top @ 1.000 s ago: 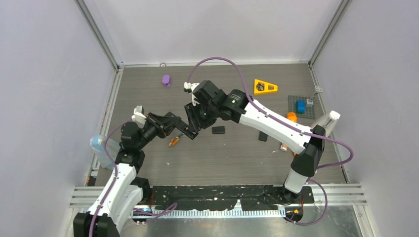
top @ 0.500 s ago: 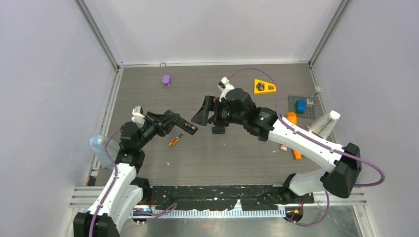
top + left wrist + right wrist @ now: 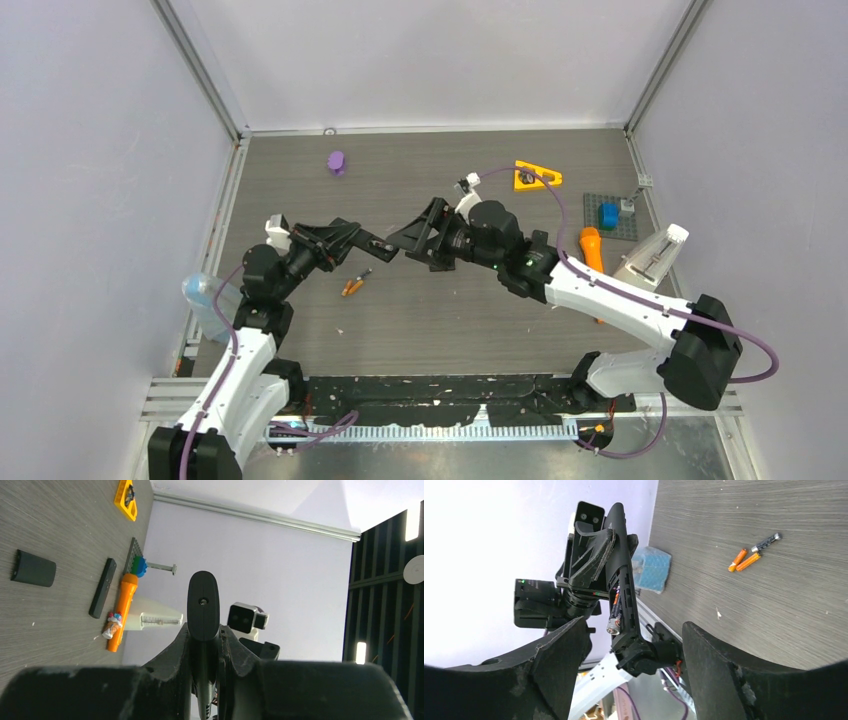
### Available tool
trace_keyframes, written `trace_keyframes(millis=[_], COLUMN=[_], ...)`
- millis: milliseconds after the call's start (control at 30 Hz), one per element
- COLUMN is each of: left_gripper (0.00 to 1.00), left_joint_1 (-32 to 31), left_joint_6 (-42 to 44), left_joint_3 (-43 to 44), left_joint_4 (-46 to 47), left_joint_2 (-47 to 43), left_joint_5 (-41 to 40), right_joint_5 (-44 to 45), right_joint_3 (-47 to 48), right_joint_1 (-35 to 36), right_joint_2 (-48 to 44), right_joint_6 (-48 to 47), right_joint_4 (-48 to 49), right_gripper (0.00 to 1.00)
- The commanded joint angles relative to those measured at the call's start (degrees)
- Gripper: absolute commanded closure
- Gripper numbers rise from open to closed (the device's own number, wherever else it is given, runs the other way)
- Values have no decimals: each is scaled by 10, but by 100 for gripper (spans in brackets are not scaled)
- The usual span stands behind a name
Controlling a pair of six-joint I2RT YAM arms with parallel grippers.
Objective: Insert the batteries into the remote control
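My left gripper (image 3: 347,241) is shut on a black remote control (image 3: 377,248) and holds it above the table, its end sticking out past the fingers (image 3: 203,605). In the right wrist view the remote control (image 3: 621,570) shows an open compartment with one battery (image 3: 615,614) in it. My right gripper (image 3: 413,240) hangs open just right of the remote's tip, holding nothing. Three loose batteries (image 3: 354,283) lie on the table below, two orange (image 3: 743,559) and one dark grey (image 3: 766,542).
A black cover (image 3: 33,568), a second black remote (image 3: 102,587) and a thick orange stick (image 3: 590,245) lie to the right. A yellow triangle (image 3: 537,176), a grey plate with a blue brick (image 3: 608,215) and a purple piece (image 3: 337,161) sit at the back.
My right gripper has opened and turned, its fingers staying close beside the remote's tip. The left arm has lifted the remote slightly.
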Motion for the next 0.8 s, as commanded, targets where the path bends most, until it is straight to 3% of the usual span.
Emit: trace_keyframes(millis=[0,267,400,767], left_gripper=[100,100,100,100], left_joint_1=[-2,-2,-2,-4], left_joint_6=[-24,-23,-24,-34], left_joint_3=[27,30,32,28], left_joint_4=[37,48,49,41], left_joint_2=[-3,-3,-5,-14], left_joint_5=[-11,-16,-18,-33], right_joint_5=[28,10,-6,-19], right_joint_3=[-31,-42,-47,-47], right_joint_1=[2,2,2,4], right_joint_2=[-39,-29,-18,-10], right_joint_6=[77,113,129,137], right_joint_4=[124,170,183,183], right_gripper=[26,36,46,41])
